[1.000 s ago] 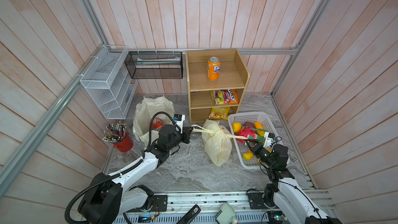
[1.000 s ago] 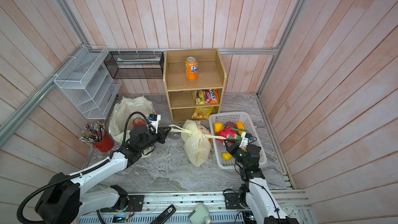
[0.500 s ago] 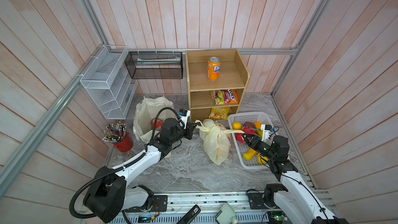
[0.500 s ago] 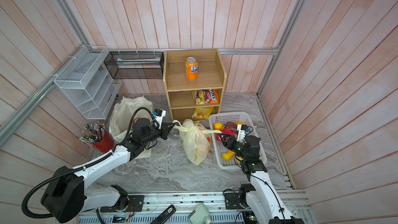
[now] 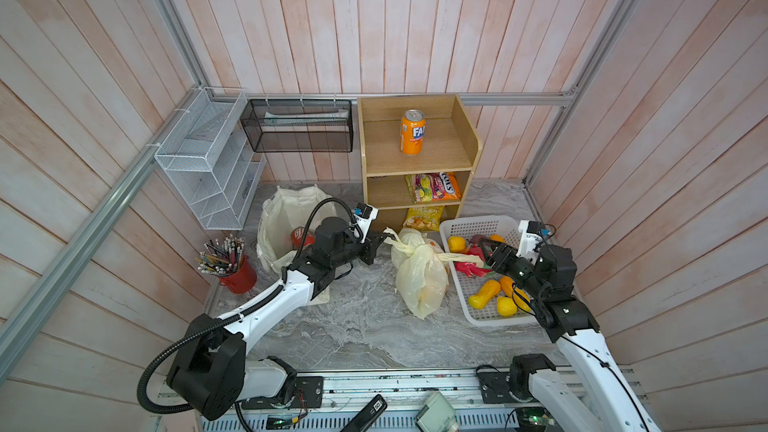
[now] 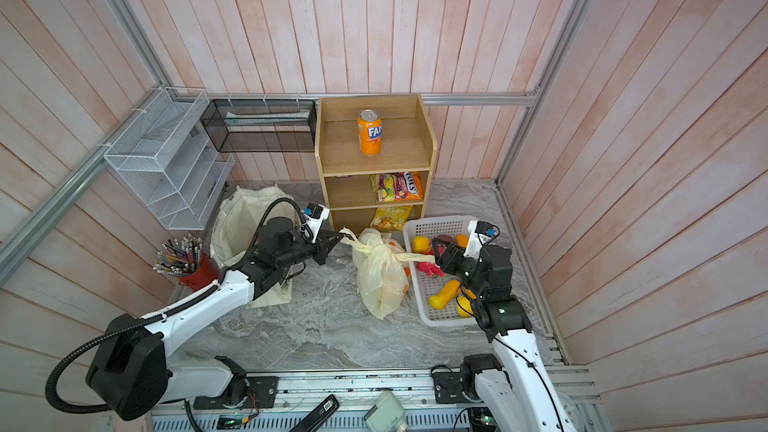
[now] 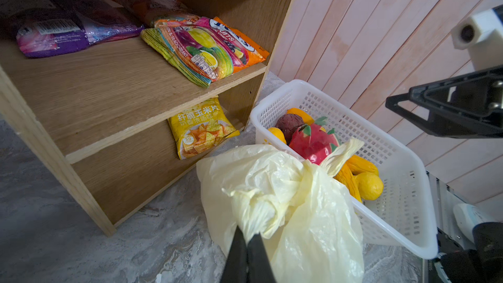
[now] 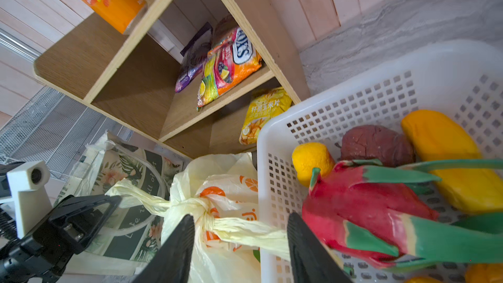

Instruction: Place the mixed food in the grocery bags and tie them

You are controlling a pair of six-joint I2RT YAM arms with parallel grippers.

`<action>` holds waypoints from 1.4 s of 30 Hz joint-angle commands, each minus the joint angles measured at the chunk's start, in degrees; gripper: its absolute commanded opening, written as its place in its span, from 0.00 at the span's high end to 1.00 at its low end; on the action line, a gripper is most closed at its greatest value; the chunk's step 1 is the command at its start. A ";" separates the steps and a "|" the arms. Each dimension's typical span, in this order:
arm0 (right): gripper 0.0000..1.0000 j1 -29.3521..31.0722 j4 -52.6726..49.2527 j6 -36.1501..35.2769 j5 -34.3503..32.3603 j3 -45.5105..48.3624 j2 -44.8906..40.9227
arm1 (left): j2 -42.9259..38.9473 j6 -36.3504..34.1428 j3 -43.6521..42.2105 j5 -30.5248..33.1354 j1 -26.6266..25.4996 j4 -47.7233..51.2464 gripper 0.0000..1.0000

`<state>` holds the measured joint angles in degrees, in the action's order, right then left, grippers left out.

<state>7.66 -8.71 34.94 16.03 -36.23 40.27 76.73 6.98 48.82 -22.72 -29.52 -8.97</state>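
Jaws of the left gripper [image 7: 247, 236] pinched one twisted handle [image 7: 254, 213] of the knotted yellow carrier bag [image 5: 420, 280], on the worktop [image 5: 353, 326] beside the basket [image 5: 478, 226]; the right gripper [image 8: 240, 216] jaws were spread astride the opposite handle [image 8: 245, 232], lying lengthwise between them.

The plastic bag [image 7: 313, 213] pinched in the left gripper [image 7: 246, 236] is thin and crinkly, with a soft shine. That gripper looks like black plastic, dull and not shiny. Behind it, the cloth bag [image 5: 282, 214] is soft and matt. Right beside the right gripper [image 8: 239, 216], the basket [image 8: 340, 99] is smooth white plastic full of little holes. The toy fruits [image 8: 313, 159] in it look smooth and a bit rubbery. Past both grippers, the shelf [image 7: 95, 77] is matt wood with fine lines. Its packets [image 7: 201, 47] are glossy and wrinkled, and the can [image 5: 412, 131] is shiny metal. Under both grippers, the table [image 5: 365, 326] looks like smooth grey stone.
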 commanded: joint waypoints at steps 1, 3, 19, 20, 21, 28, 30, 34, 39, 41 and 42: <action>0.42 1.36 -2.43 -4.42 -3.03 -2.60 0.01 | 0.86 -2.24 2.10 -1.77 0.20 1.62 1.00; 0.41 3.23 -2.27 -8.17 0.38 -5.09 3.28 | 1.14 -3.88 2.68 -2.06 0.19 1.96 1.00; 0.02 19.96 -15.67 -35.46 4.05 -28.21 34.72 | 3.51 -7.25 5.59 -3.31 0.17 4.78 1.00; 0.02 20.95 -16.68 -36.46 3.63 -29.28 36.10 | 3.60 -7.35 5.65 -3.38 0.16 4.84 1.00; 0.02 21.76 -17.54 -37.30 2.94 -30.06 37.14 | 3.59 -7.40 5.67 -3.33 0.21 4.91 1.00; 0.02 23.84 -19.57 -39.66 -2.66 -31.04 41.25 | 3.62 -7.60 6.04 -3.45 0.16 5.07 1.00; 0.02 23.91 -19.72 -40.01 -2.98 -30.75 41.53 | 3.73 -7.72 6.20 -3.56 0.17 5.02 1.00; 0.02 23.98 -20.12 -40.22 -0.76 -30.07 43.14 | 3.86 -7.86 6.71 -3.67 0.16 5.19 1.00; 0.02 24.32 -18.79 -39.84 0.67 -28.00 45.21 | 4.22 -7.90 7.56 -3.91 0.21 5.67 1.00; 0.02 24.26 -18.11 -39.75 0.72 -27.27 45.81 | 4.28 -7.87 7.71 -3.97 0.20 5.71 1.00; 0.02 24.29 -17.60 -39.64 0.72 -26.85 46.02 | 4.31 -7.90 7.80 -4.01 0.16 5.80 1.00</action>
<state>31.59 -26.65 -4.49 15.70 -64.45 85.43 80.36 0.14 54.83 -25.50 -29.52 -3.60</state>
